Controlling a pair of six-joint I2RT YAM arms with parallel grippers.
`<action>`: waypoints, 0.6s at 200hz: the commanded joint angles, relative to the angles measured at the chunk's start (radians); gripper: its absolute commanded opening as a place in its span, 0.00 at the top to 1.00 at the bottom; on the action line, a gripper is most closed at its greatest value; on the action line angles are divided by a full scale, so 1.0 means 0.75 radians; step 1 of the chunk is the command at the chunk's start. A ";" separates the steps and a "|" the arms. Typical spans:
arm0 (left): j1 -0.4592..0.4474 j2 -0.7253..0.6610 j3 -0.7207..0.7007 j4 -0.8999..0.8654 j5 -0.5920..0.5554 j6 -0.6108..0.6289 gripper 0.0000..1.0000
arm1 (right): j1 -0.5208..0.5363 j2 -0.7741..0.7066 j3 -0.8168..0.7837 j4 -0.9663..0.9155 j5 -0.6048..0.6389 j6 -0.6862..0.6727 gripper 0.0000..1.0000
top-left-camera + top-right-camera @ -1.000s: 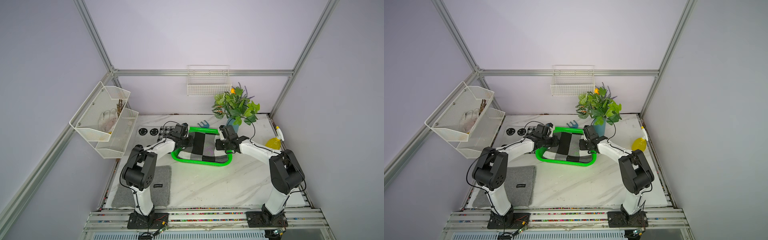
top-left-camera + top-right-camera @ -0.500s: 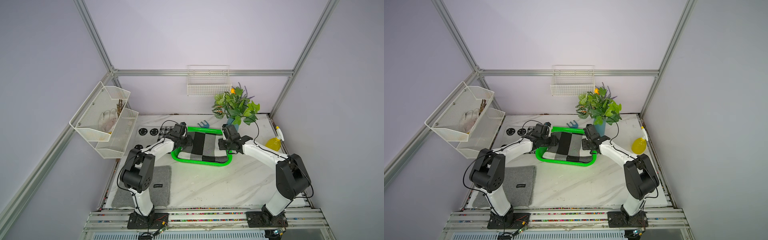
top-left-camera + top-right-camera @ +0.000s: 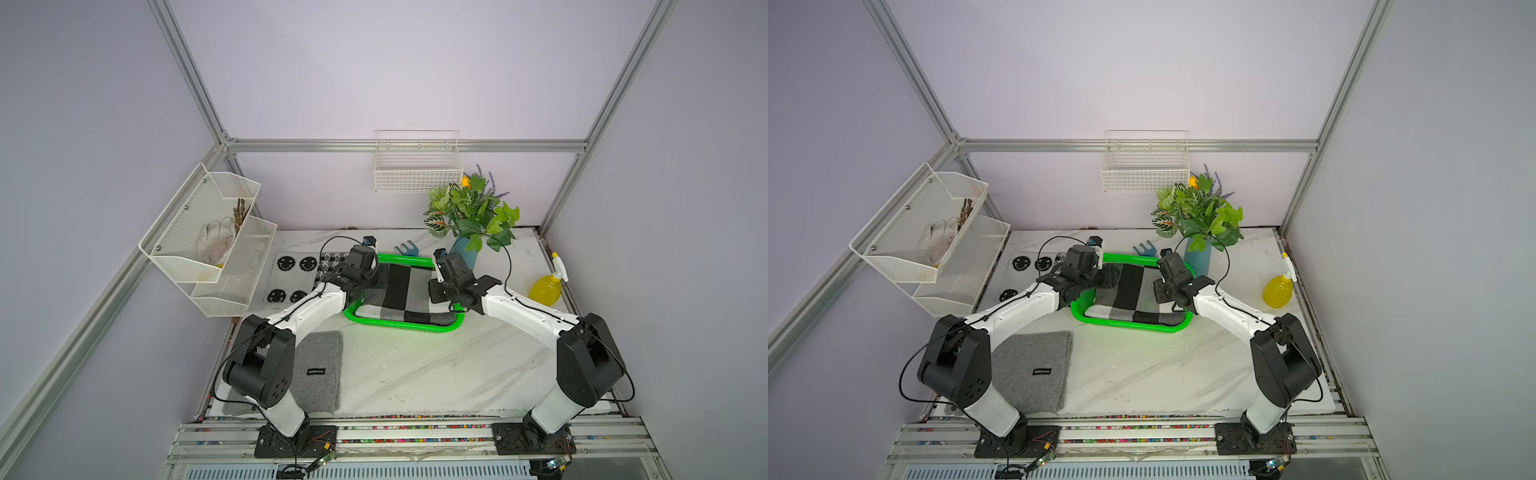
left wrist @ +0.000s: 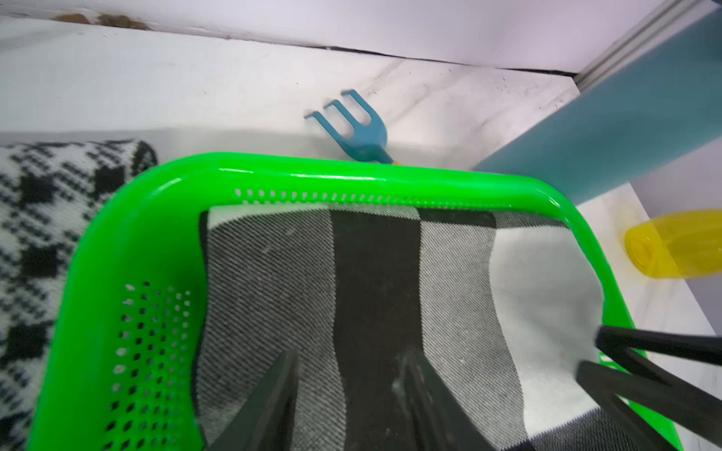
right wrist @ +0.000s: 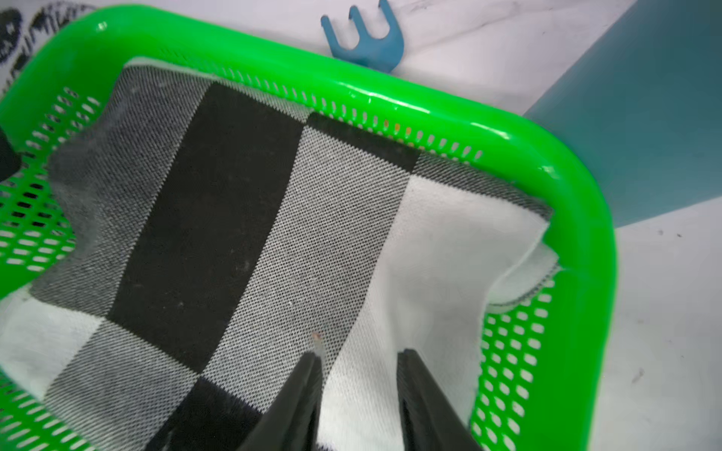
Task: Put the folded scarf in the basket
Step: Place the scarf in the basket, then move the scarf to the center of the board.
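The folded black, grey and white checked knit scarf point(image 3: 405, 291) lies flat inside the shallow bright green plastic basket point(image 3: 399, 327), which sits on the white marble table point(image 3: 415, 374). The left fingers point(image 4: 269, 406) are apart with nothing between them, and they point at the scarf's grey and black part at the basket's left end. The right fingers point(image 5: 297, 406) are apart and empty too, over the scarf's white part at the right end. I cannot tell if any tips touch the scarf

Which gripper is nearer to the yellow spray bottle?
Right. The right gripper hovers over the basket end nearest the spray bottle; the left gripper is over the opposite end.
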 commanded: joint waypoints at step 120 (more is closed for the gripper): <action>0.096 0.143 0.006 0.046 0.079 -0.013 0.53 | 0.000 0.130 -0.050 -0.094 0.455 0.007 0.78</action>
